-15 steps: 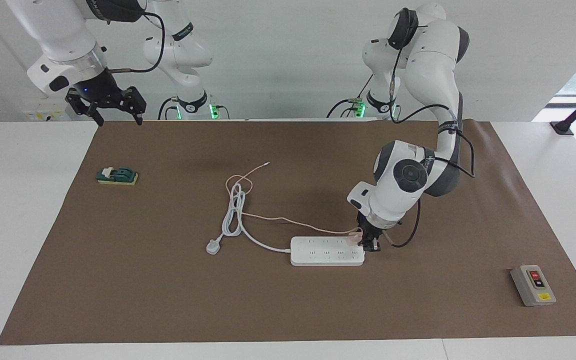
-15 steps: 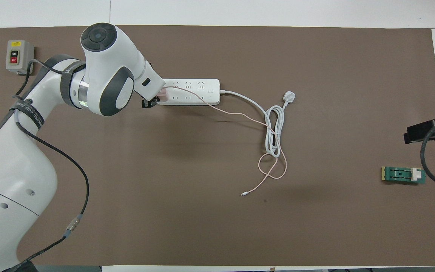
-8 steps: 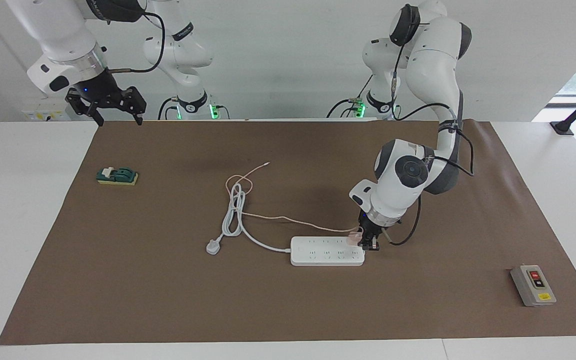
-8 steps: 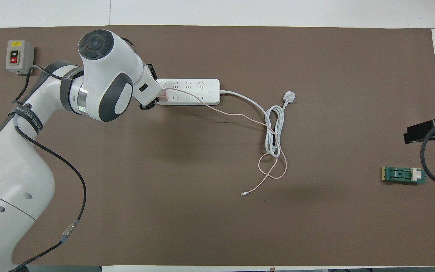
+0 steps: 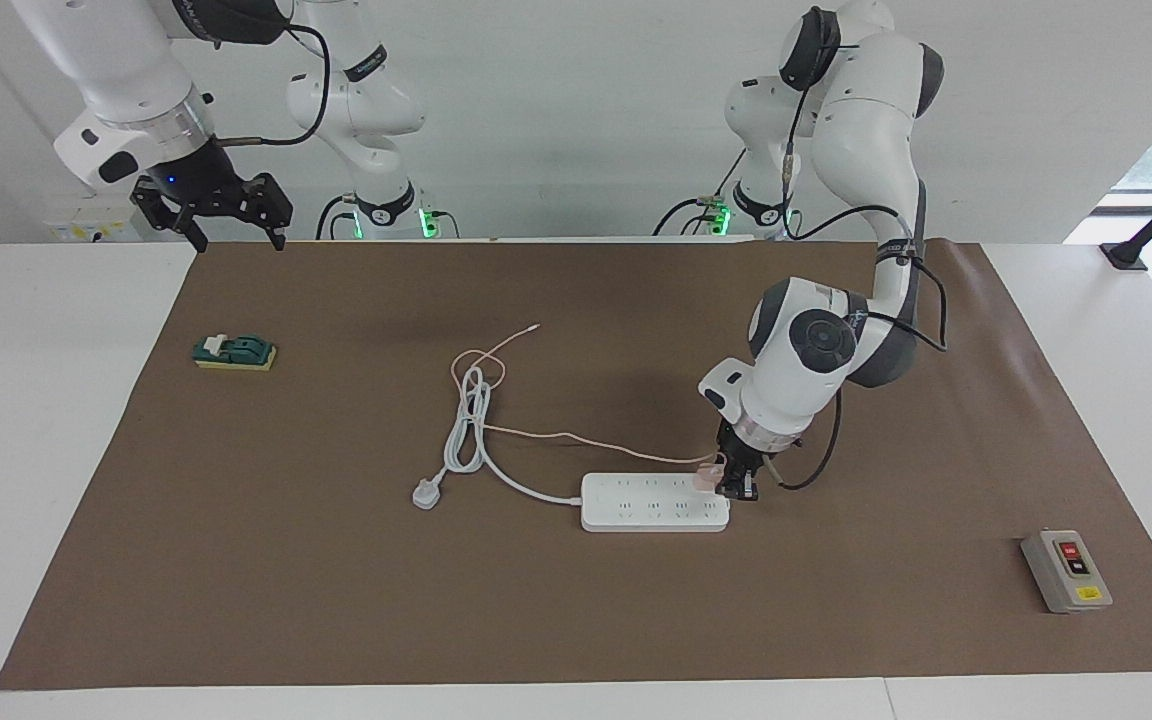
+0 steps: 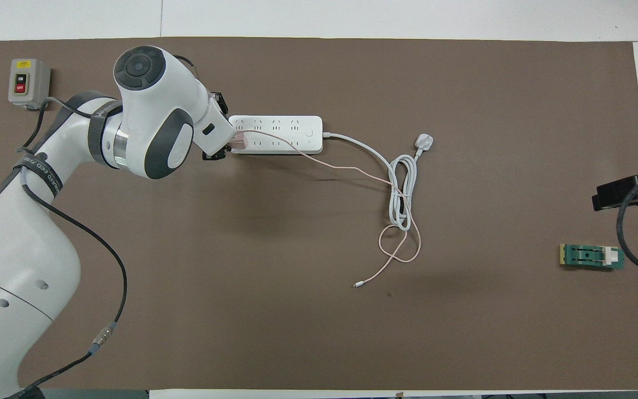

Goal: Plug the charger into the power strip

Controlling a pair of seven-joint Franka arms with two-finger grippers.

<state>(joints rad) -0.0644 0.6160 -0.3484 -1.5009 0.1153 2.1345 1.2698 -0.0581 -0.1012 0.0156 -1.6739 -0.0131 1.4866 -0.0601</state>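
Observation:
The white power strip (image 5: pixel 654 502) lies flat on the brown mat; it also shows in the overhead view (image 6: pixel 277 134). The pale pink charger (image 5: pixel 706 477) sits on the strip's end toward the left arm's end of the table, seen from above too (image 6: pixel 240 143). Its thin pink cable (image 5: pixel 556 437) trails off toward the robots. My left gripper (image 5: pixel 736 487) points down right beside the charger at that end of the strip; from above the charger shows beside the wrist. My right gripper (image 5: pixel 241 243) is open and empty, waiting high over the middle of the mat's edge at the right arm's end.
The strip's thick white cord (image 5: pixel 466 425) lies coiled with its three-pin plug (image 5: pixel 426 493) beside the strip. A grey box with red and black buttons (image 5: pixel 1066 570) stands toward the left arm's end. A green switch block (image 5: pixel 234 352) lies toward the right arm's end.
My left arm's wrist has shifted slightly toward the left arm's end, uncovering more of the strip's end from above. The charger and strip stay put. The right arm has not moved.

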